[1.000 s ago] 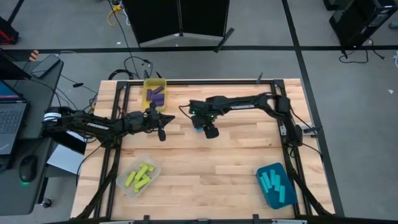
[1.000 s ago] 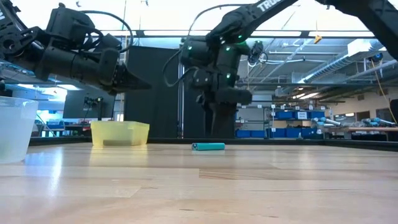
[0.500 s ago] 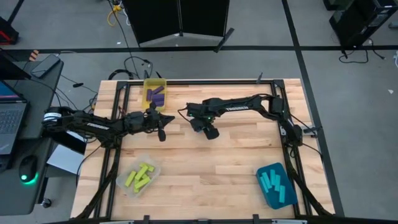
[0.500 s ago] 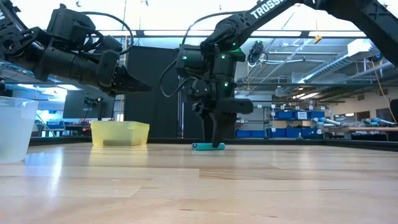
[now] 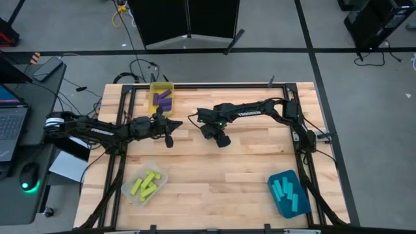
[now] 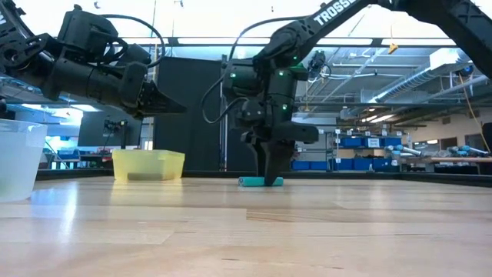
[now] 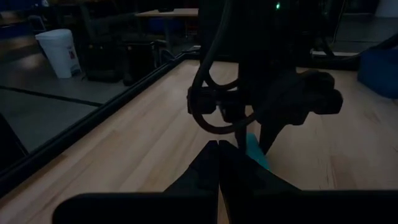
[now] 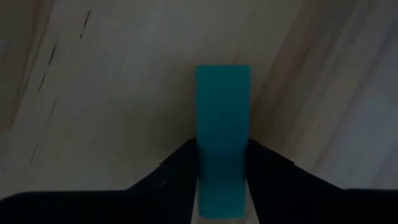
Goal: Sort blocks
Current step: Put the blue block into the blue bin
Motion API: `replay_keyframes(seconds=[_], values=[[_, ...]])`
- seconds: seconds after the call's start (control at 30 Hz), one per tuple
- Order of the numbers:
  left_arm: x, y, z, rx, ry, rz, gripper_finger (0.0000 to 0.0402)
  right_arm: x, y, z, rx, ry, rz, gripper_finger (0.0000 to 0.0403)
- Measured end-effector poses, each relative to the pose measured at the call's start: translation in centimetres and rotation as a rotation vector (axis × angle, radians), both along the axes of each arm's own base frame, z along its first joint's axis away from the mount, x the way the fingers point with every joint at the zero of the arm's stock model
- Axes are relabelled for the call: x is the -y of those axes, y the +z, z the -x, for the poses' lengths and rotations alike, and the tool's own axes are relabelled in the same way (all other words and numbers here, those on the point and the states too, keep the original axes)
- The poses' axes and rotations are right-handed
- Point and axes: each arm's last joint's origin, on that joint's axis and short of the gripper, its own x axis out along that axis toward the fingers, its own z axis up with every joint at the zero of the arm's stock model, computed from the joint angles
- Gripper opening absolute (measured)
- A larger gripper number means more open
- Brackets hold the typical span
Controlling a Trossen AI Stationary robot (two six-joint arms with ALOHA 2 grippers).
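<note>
Table mid-far: my right gripper (image 8: 222, 163) pinches the cyan block (image 8: 222, 134). Left gripper (image 7: 218, 163) pressed together, idle. Shallow end grip; lifting may drop it.

1. A light wooden table (image 5: 214, 175) fills the middle of the overhead view, edged by a black metal frame (image 5: 221, 85).
2. A yellow bin (image 5: 162, 96) sits at the table's far edge; a clear bin (image 5: 145, 183) sits near the front left corner; a teal bin (image 5: 288, 194) sits near the front right corner.
3. Left of the table, a dark desk carries an open laptop (image 5: 12, 127) and a computer mouse (image 5: 28, 175).
4. Cables (image 5: 140, 67) lie on the grey floor beyond the table.
5. From table height, shelves with blue storage boxes (image 6: 361, 142) line the room behind.
</note>
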Motion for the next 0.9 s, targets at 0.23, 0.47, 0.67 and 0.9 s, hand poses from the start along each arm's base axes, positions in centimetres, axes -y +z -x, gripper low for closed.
replay_keyframes(seconds=[0.23, 0.47, 0.67, 0.9], values=[[0.0, 0.0, 0.0, 0.001, 0.000, 0.000, 0.0016, -0.5, 1.4, 0.2, -0.049, -0.054, -0.006, 0.0125], [0.0, 0.0, 0.0, 0.002, 0.000, 0.000, 0.0016, -1.8, 4.8, 0.0, -0.044, -0.122, -0.029, 0.0123], [0.0, 0.0, 0.0, 0.004, 0.000, 0.000, 0.0016, -4.0, 6.9, 1.1, -0.089, -0.264, -0.095, 0.0122], [0.0, 0.1, 0.0, 0.010, 0.000, -0.001, 0.0016, -7.2, 9.7, 3.4, -0.194, -0.411, -0.111, 0.0122]])
